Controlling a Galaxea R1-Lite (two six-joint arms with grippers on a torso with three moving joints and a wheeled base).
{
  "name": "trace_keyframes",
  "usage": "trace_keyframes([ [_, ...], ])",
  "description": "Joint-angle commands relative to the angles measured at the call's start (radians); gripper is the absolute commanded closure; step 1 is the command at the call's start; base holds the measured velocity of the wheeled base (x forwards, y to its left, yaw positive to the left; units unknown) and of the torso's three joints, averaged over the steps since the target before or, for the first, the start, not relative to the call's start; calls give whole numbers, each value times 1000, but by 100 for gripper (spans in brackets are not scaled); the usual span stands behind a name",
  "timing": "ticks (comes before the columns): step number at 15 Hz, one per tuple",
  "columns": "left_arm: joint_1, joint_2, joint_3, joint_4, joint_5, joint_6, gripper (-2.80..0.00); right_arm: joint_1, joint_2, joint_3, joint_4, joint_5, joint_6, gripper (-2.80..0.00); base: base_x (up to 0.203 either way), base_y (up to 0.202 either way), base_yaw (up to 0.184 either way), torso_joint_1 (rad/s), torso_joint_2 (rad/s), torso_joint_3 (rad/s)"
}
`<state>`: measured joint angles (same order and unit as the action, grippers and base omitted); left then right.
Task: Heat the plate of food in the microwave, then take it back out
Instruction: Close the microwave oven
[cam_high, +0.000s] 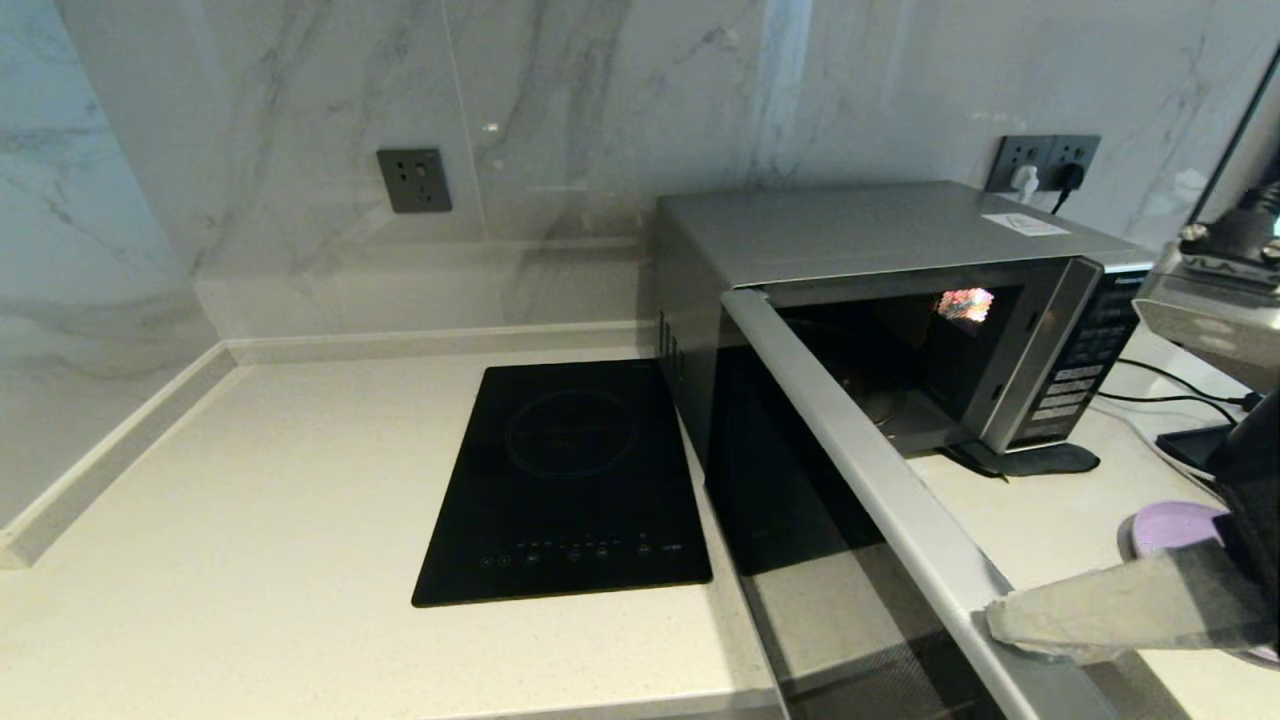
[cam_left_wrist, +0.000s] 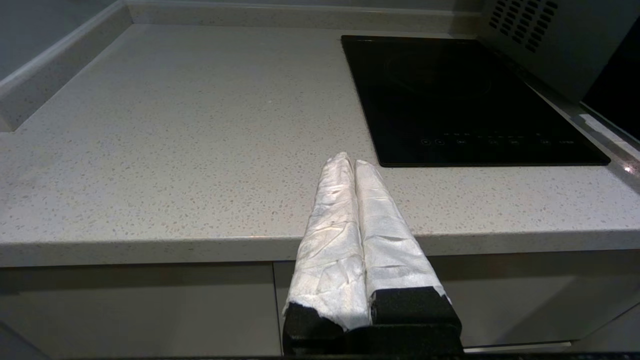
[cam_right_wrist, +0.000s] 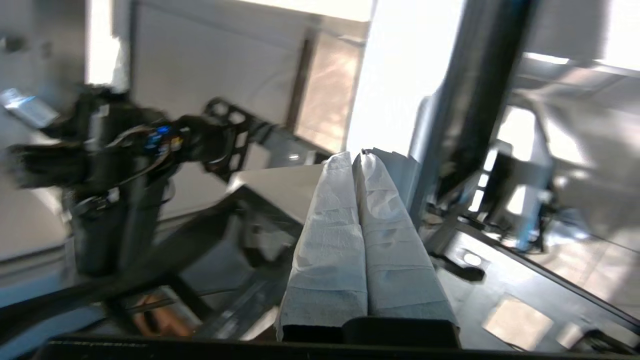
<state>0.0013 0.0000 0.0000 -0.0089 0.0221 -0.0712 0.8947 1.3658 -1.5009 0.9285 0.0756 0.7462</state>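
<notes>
Microwave (cam_high: 900, 300) door open, right end effector (cam_high: 1000, 620) closed against its edge

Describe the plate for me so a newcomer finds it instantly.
Start at the silver microwave with its door swung open. On the counter to its right, near the edge, lies the lilac plate, half hidden behind the right pincer. It is the only purple thing there.

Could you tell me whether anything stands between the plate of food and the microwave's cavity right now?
Nothing visible blocks it. The microwave door is swung open, with the shut right gripper at its free edge. The plate of food sits on the counter to the right, before the opening.
</notes>
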Motion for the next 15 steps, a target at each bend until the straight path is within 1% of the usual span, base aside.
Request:
trace_keyframes([
  [1, 0, 2, 0, 0, 1, -1, 0, 0, -31, 4, 21, -30, 4, 0, 0, 0, 0, 0, 0, 0],
  [3, 0, 2, 0, 0, 1, -1, 0, 0, -38, -2, 21, -49, 3, 0, 0, 0, 0, 0, 0, 0],
  [6, 0, 2, 0, 0, 1, -1, 0, 1, -48, -9, 21, -48, 2, 0, 0, 0, 0, 0, 0, 0],
  [9, 0, 2, 0, 0, 1, -1, 0, 1, -45, -5, 20, -70, 2, 0, 0, 0, 0, 0, 0, 0],
  [10, 0, 2, 0, 0, 1, -1, 0, 1, -47, -12, 20, -66, 6, 0, 0, 0, 0, 0, 0, 0],
  [11, 0, 2, 0, 0, 1, -1, 0, 2, -48, -16, 20, -53, 10, 0, 0, 0, 0, 0, 0, 0],
  [12, 0, 2, 0, 0, 1, -1, 0, 4, -49, -14, 22, -16, 12, 0, 0, 0, 0, 0, 0, 0],
  [15, 0, 2, 0, 0, 1, -1, 0, 7, -48, -11, 23, 133, 34, 0, 0, 0, 0, 0, 0, 0],
])
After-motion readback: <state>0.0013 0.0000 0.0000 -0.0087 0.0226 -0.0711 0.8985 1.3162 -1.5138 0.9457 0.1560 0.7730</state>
